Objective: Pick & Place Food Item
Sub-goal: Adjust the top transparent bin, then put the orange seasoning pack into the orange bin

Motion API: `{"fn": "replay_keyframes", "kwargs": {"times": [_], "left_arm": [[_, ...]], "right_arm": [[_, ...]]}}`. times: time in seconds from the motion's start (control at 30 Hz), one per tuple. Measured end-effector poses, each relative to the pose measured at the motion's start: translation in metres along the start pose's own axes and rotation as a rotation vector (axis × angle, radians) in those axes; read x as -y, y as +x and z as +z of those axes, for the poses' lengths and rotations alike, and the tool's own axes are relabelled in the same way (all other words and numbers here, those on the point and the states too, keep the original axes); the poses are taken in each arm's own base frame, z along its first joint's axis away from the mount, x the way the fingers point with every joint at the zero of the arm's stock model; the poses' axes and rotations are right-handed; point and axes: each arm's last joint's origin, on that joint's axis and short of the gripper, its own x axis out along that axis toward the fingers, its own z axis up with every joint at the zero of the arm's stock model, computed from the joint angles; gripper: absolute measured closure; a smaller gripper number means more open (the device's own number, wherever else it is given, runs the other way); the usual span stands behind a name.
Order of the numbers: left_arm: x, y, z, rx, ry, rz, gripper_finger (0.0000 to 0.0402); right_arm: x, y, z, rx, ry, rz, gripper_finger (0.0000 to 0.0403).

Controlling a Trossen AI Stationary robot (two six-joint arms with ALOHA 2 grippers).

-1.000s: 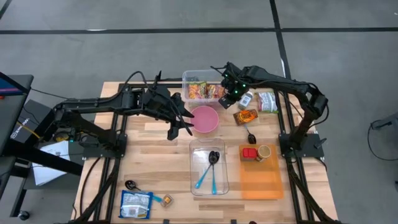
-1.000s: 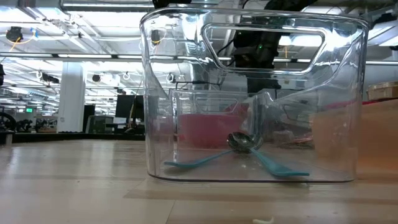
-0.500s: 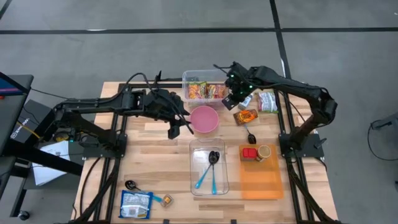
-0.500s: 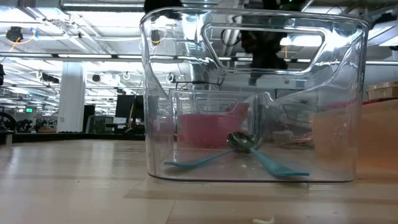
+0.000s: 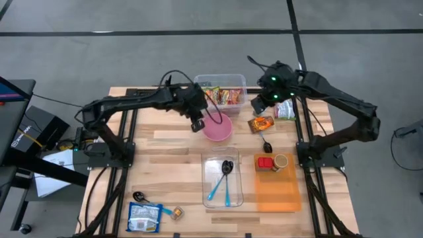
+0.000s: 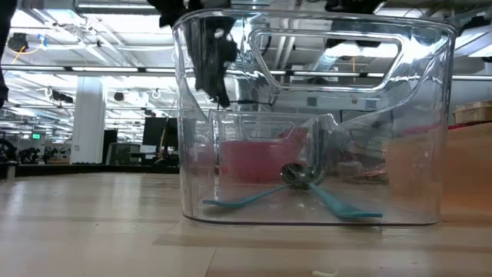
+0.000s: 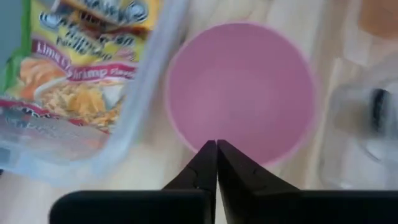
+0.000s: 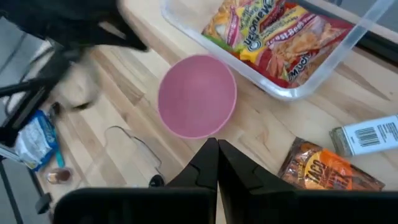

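The left gripper [image 5: 196, 125] has snapped its jaws shut, empty, at the round pink bowl [image 5: 217, 127]; the right gripper's [image 5: 256, 104] jaws stay closed, empty. Noodle packets remain in the clear plastic bin [image 5: 220, 94]: nothing is picked.

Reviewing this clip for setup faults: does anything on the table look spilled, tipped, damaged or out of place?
Nothing stands out. The pink bowl sits upright and empty, noodle packets lie inside the clear tub, and utensils rest in the clear bin. Both grippers are shut and empty.
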Motion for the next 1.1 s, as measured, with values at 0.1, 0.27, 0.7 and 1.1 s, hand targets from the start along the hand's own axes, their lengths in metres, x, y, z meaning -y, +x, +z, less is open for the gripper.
{"fn": "replay_keyframes", "kwargs": {"times": [0.1, 0.27, 0.7, 1.1], "left_arm": [[-0.018, 0.015, -0.001, -0.019, -0.041, -0.036, 0.04], [-0.028, 0.031, 0.002, 0.001, -0.063, -0.037, 0.0401], [-0.034, 0.039, 0.006, 0.034, -0.069, 0.025, 0.0401], [-0.009, 0.016, 0.01, 0.085, -0.021, -0.143, 0.0401]], "right_arm": [[-0.002, -0.011, -0.006, 0.024, 0.013, -0.01, 0.0403], [-0.002, -0.024, -0.017, 0.032, 0.022, -0.06, 0.0403], [-0.001, -0.033, -0.026, 0.023, 0.024, -0.104, 0.0403], [0.006, -0.034, -0.033, -0.042, 0.017, -0.208, 0.0403]]}}
